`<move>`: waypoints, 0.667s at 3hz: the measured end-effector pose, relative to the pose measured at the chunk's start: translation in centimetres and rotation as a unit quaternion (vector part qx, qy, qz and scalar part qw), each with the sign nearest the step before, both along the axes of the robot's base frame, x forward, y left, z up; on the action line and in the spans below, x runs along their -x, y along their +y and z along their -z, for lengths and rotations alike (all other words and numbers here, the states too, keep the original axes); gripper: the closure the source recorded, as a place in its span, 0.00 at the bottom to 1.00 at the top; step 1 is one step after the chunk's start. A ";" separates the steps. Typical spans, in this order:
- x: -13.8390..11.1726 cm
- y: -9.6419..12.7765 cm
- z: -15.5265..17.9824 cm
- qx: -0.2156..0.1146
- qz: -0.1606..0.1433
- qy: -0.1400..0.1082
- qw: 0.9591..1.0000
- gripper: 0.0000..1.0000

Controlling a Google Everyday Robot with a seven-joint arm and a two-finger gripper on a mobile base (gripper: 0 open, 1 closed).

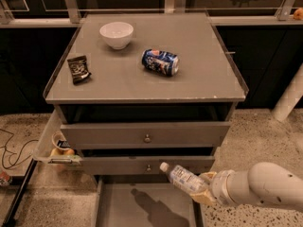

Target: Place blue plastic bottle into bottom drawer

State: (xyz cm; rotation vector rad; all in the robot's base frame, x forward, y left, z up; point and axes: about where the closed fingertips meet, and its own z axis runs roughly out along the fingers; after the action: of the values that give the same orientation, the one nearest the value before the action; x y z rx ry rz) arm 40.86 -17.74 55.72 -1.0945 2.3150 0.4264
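Note:
The blue plastic bottle (183,178), clear with a white cap and a pale blue-and-white label, is held tilted, cap pointing up and left. My gripper (204,189) is shut on its lower end, coming in from the right on a white arm (265,186). The bottle hangs above the right part of the open bottom drawer (142,207), a shallow grey tray pulled out at the foot of the grey cabinet. The bottle's shadow falls on the drawer floor.
On the cabinet top (199,79) lie a white bowl (116,34), a dark blue soda can (160,62) on its side and a dark snack packet (78,68). Two knobbed drawers (147,137) sit above. A side tray (54,148) on the left holds small items. Cables (12,150) lie on the floor.

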 end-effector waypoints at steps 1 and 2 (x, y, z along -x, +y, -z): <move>0.0 0.0 0.0 0.000 0.000 0.000 1.000 1.00; -1.1 0.4 1.9 -0.017 -0.015 -0.003 1.000 1.00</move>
State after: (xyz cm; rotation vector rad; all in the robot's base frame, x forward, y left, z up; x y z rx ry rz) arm 41.98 -17.30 53.84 -1.1138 2.2796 0.4711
